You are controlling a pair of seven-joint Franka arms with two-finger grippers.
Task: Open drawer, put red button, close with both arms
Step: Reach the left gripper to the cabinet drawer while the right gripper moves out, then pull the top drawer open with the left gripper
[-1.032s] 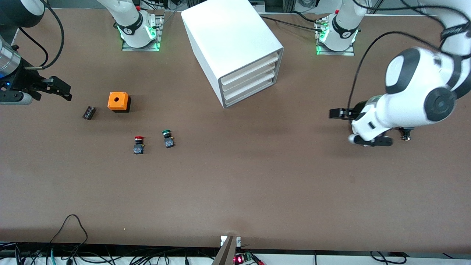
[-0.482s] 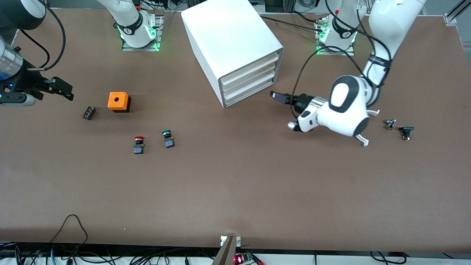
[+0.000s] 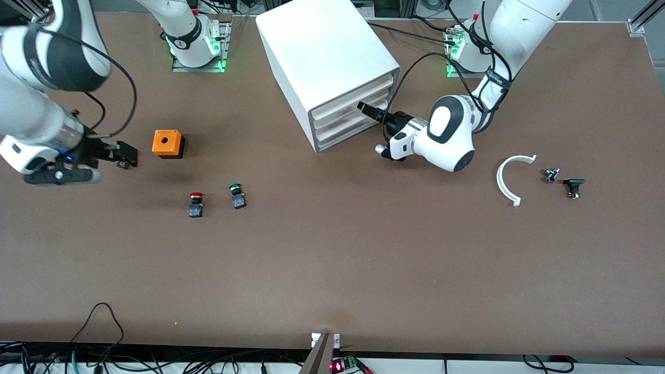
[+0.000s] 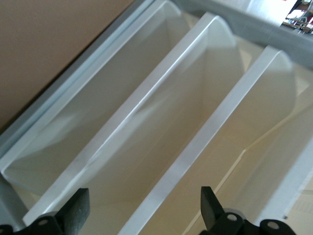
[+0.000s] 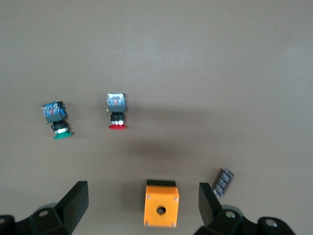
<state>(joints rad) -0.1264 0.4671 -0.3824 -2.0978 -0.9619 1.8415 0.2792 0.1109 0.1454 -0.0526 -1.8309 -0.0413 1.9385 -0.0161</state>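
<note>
The red button (image 3: 196,203) stands on the table beside the green-capped one, nearer the front camera than the orange box; the right wrist view shows it too (image 5: 116,111). My right gripper (image 3: 126,156) hangs open over the table next to the orange box, empty (image 5: 142,203). The white cabinet (image 3: 332,62) holds three stacked drawers (image 3: 353,117), all pushed in. My left gripper (image 3: 370,113) is right at the drawer fronts, toward the upper ones. In the left wrist view it is open (image 4: 143,210), with a drawer front edge (image 4: 161,122) between its fingers and nothing gripped.
A green-capped button (image 3: 237,196) stands next to the red one. The orange box with a hole (image 3: 167,143) and a small dark part (image 5: 224,182) lie under the right gripper. A white curved piece (image 3: 511,179) and two small dark parts (image 3: 550,175) lie toward the left arm's end.
The left arm swung in from its end of the table to the drawer fronts, uncovering the white curved piece. The right gripper moved in toward the orange box. Both stayed open.
</note>
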